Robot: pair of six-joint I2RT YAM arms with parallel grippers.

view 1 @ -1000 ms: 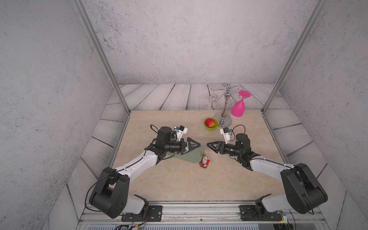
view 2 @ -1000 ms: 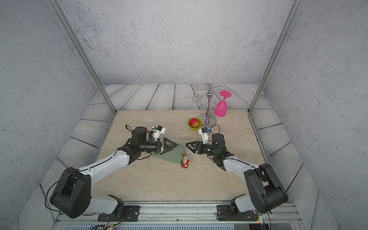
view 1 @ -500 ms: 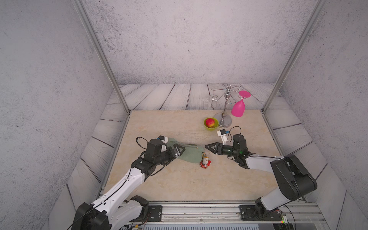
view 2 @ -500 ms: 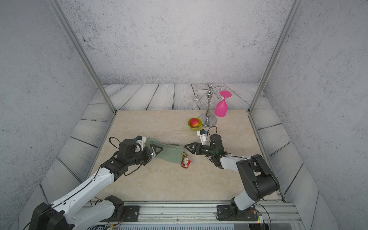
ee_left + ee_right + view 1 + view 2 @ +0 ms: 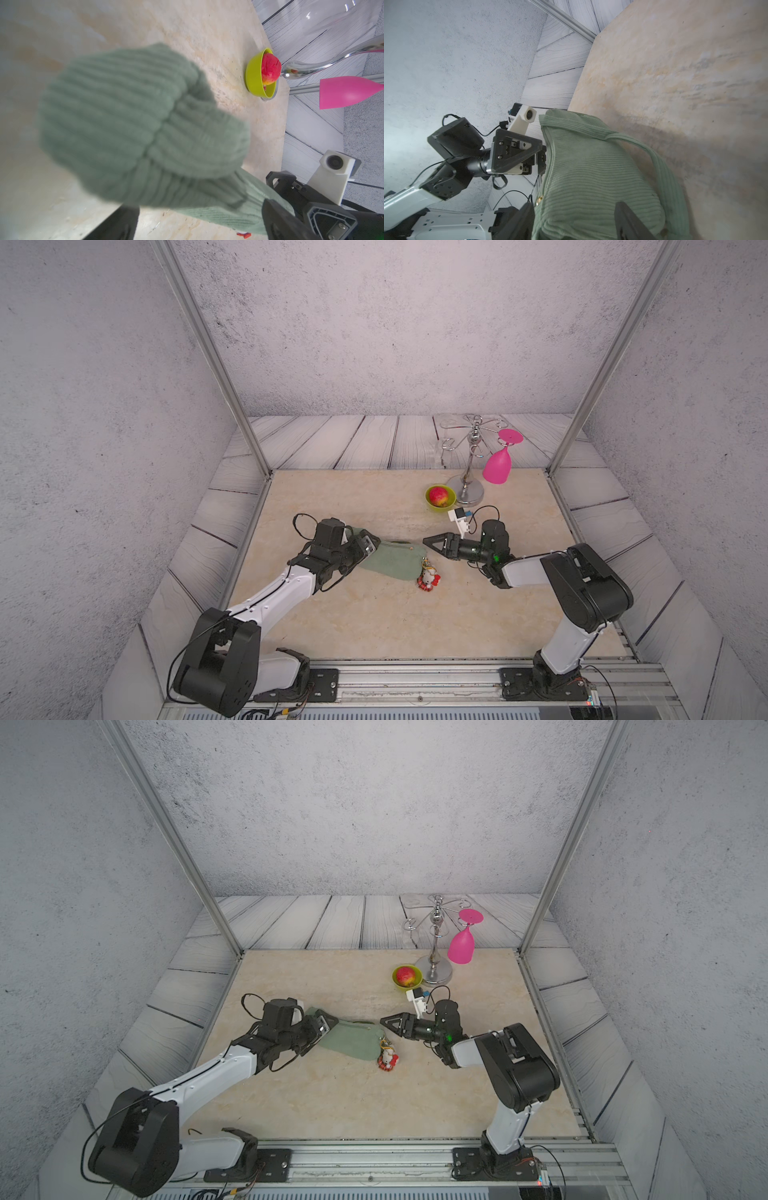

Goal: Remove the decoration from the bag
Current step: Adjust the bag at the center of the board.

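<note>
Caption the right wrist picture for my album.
Open right end effector facing a ribbed green bag; left end effector at its far end.

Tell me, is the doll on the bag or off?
Seemingly on: the doll lies beside the bag, its gold clasp meeting the bag's end.

Facing each other, left hand [image 5: 372, 545] and right hand [image 5: 428, 541] hold jaws apart

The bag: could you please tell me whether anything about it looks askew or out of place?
The bag lies slumped and rumpled, one end bunched up at the left gripper; the decoration sprawls at its other end.
</note>
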